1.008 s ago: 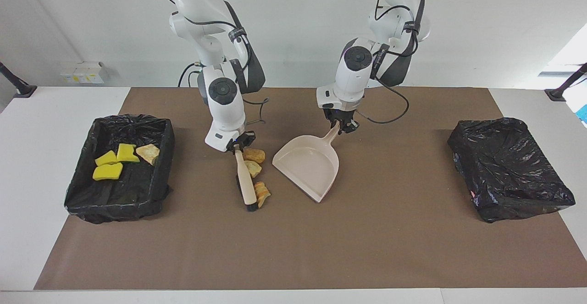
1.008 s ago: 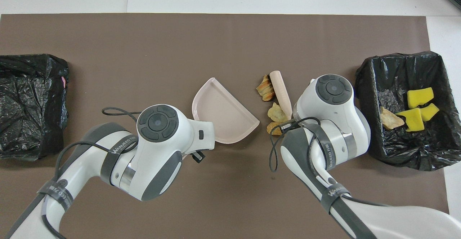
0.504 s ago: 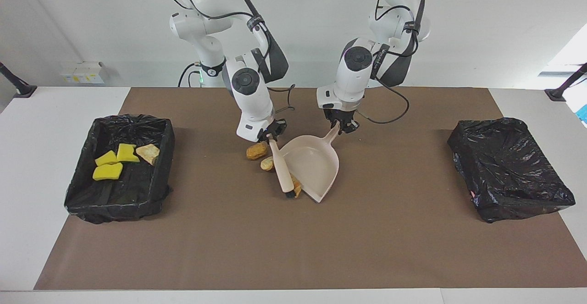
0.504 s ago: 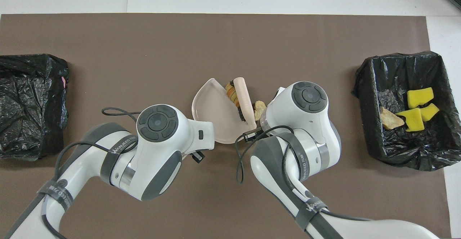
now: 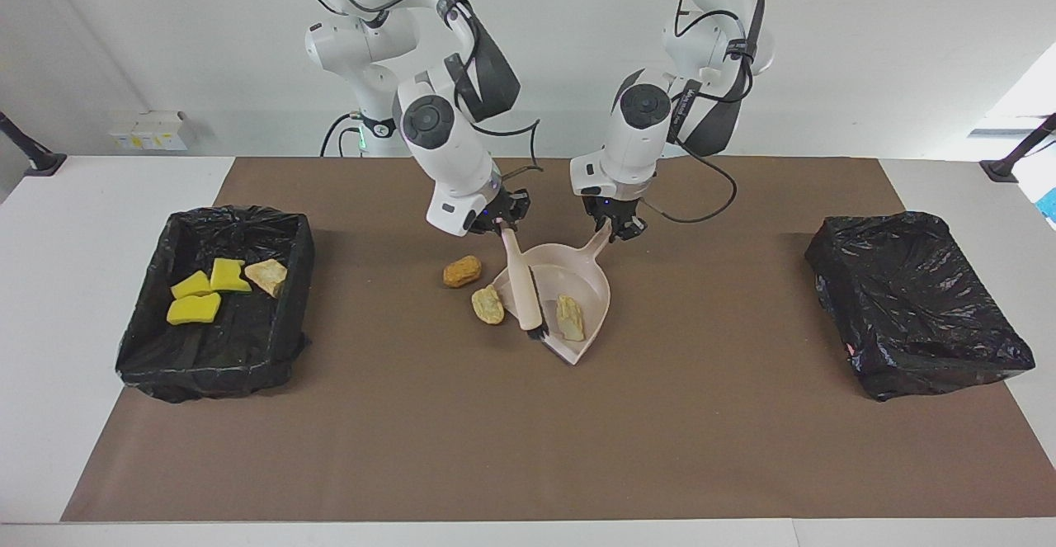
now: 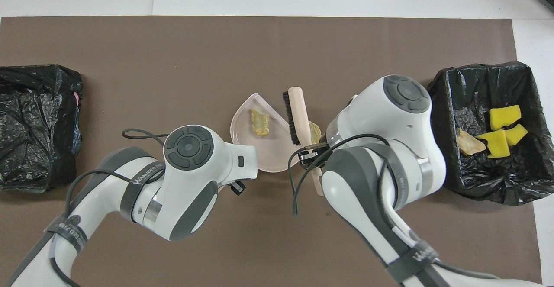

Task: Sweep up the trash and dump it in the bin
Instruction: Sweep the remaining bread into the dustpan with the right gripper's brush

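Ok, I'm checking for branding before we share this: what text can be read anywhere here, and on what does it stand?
"WANFEED", followed by marks too small to read: left arm's strap.
Seemingly the same print, too blurred to be sure: right arm's strap.
Labels on the wall box: too small to read.
No other text shows.

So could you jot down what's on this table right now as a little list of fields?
left gripper: shut on dustpan handle
right gripper: shut on brush handle
dustpan: on mat, one tan lump inside
brush: bristle end at dustpan mouth
loose lumps: two on mat beside dustpan
open bin: three yellow sponge chunks, one tan scrap
covered bin: at left arm's end
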Controlling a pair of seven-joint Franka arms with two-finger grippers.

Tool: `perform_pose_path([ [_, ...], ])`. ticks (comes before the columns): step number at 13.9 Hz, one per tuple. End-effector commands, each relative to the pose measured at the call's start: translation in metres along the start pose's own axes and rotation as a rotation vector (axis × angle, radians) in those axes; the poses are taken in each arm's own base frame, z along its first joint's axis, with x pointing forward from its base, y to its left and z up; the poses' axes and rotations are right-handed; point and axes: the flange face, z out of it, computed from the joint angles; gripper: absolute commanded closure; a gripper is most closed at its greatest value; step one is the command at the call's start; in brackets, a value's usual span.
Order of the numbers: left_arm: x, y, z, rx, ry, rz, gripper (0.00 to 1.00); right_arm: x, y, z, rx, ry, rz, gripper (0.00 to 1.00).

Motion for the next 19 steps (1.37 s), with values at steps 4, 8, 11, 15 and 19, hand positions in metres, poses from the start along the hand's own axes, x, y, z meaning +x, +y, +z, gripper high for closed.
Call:
perform_pose_path([
  [4,-0.01,-0.003,0.006,-0.007,-0.003,0.139,1.0,-0.04,0.047,-0.015,-0.153,-0.023,0.455,1.0],
  [8,-0.024,-0.004,0.008,-0.058,-0.11,0.393,1.0,-0.097,0.066,0.024,-0.181,-0.001,0.617,1.0],
  [11,-0.022,-0.004,0.005,-0.051,-0.093,0.416,1.0,-0.137,0.047,0.055,-0.185,0.011,0.633,1.0],
  [15,-0.019,-0.005,0.006,-0.035,-0.063,0.406,1.0,-0.124,0.021,0.105,-0.213,0.011,0.494,1.0],
  [19,-0.019,-0.005,0.006,-0.034,-0.062,0.379,1.0,-0.092,0.017,0.116,-0.256,0.017,0.171,1.0],
])
